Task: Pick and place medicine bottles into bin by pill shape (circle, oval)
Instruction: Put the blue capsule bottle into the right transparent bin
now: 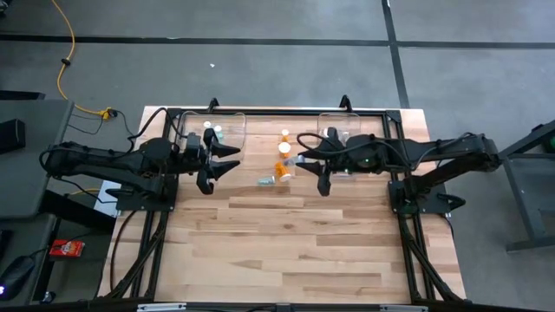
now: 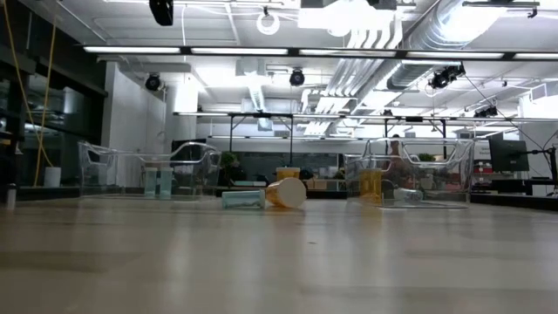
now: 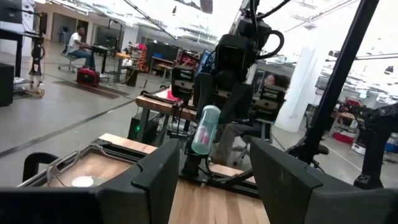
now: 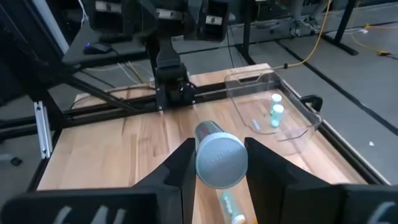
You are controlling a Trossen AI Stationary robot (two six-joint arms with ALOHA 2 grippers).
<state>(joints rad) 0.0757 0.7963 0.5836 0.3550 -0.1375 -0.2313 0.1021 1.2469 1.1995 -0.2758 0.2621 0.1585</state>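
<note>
We hold one pale vial (image 4: 219, 158) pinched in our right gripper (image 4: 217, 163) above mid-table. Our left gripper (image 3: 210, 171) waits parted and empty beside the left bin (image 1: 232, 132). Both bins already hold vials; four bottles (image 1: 284, 147) remain.

Both dark arms reach inward from opposite sides and face each other above the tabletop's far half, the left tool (image 1: 227, 159) with its fingers spread apart and holding nothing, the right tool (image 1: 303, 160) clamped on a pale vial (image 4: 219, 157).
</note>
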